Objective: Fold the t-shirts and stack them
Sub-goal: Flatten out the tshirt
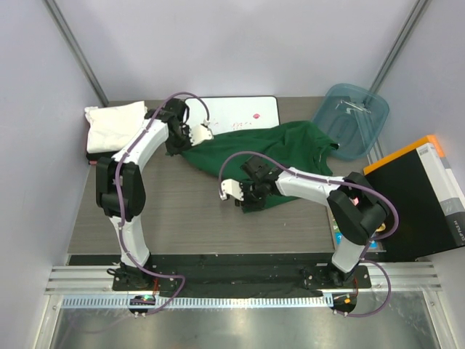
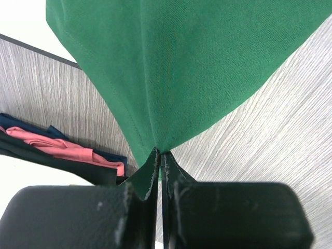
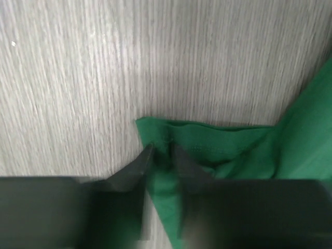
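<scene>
Dark green t-shirt [image 1: 290, 145] spread on bench [image 1: 174, 211], centre toward 1 o'clock. Left pincer [image 2: 160, 155] clamped on its 10 o'clock edge, cloth taut. Right pincer [image 3: 162, 155] narrow, fingers straddling the 7 o'clock corner; grip cannot be told, view blurred. Folded white t-shirt [image 1: 112, 125] at 10 o'clock.

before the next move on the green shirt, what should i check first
1. Left gripper clamped on a corner of the green shirt: ok.
2. Shirt edge between the right gripper fingers: ok.
3. Right grip firm: cannot tell, the wrist view is blurred.
4. Shirt spread flat on the table: not ok, it is bunched and reaches the white board.
5. Folded stack at far left apart from the shirt: ok.
</scene>
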